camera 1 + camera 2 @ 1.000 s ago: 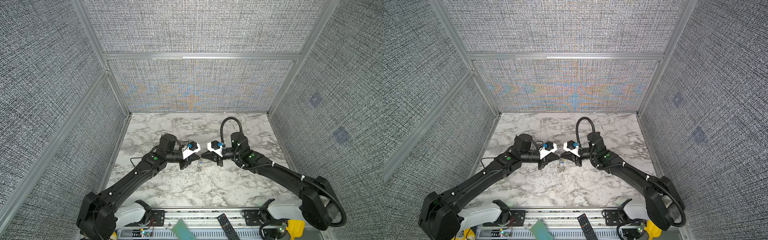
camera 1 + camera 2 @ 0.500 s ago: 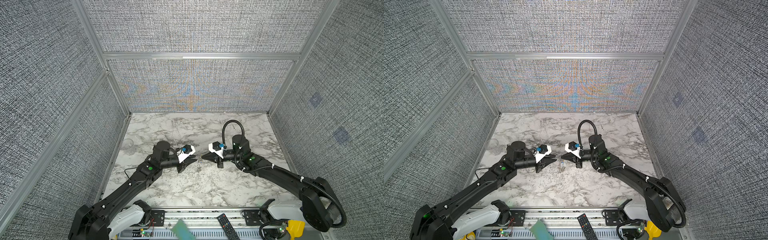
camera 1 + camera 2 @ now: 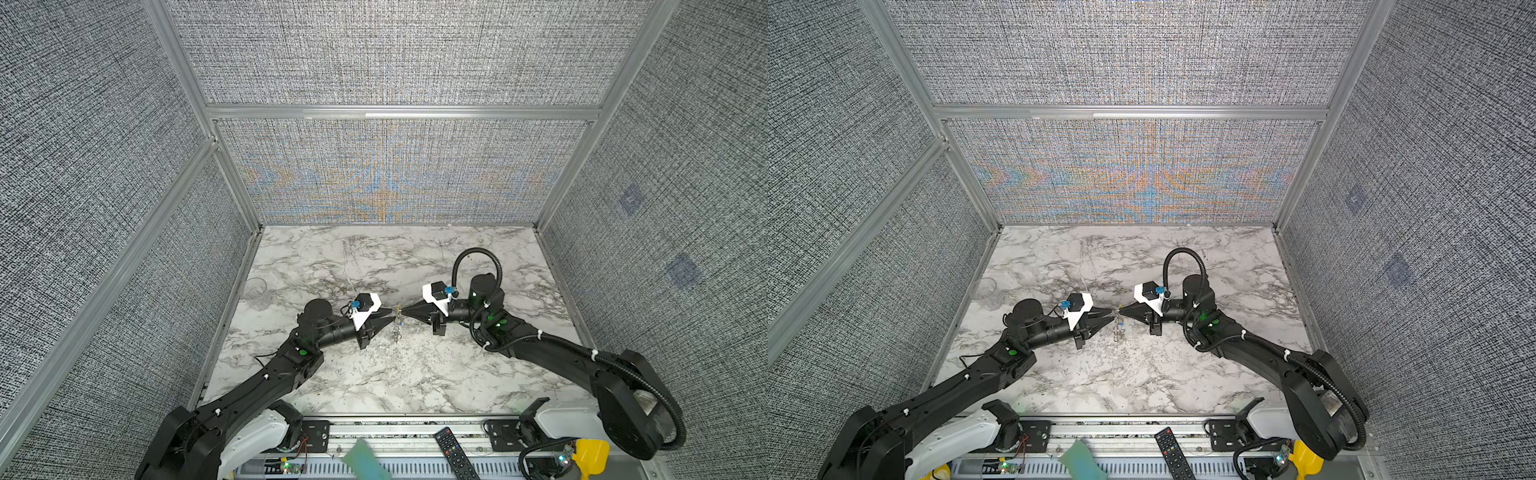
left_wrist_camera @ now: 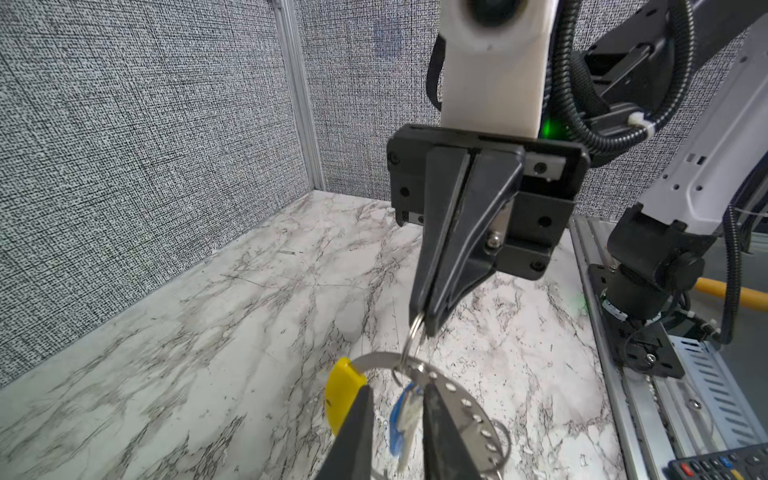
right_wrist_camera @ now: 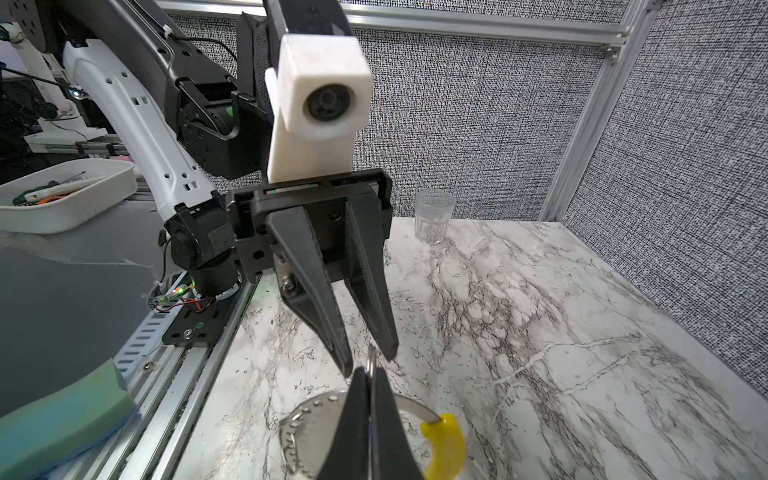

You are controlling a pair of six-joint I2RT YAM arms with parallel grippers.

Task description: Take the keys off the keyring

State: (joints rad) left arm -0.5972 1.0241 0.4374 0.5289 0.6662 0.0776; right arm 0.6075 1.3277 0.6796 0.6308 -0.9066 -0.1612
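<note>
R claw (image 4: 423, 326) clamped on small ring (image 4: 409, 345) of keyring (image 4: 459, 395). Keyring hangs over desk (image 4: 249, 324), well apart from cup (image 5: 432, 216). L claw (image 4: 398, 388) apart, keys (image 4: 397, 419) between its tips. Risk: L pinches keyring w/ key, or tug pulls ring from R grip.

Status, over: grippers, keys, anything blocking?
Right gripper shut on keyring's small ring. Left gripper open, fingers straddling keys. Keys not yet off. Nothing blocking.
</note>
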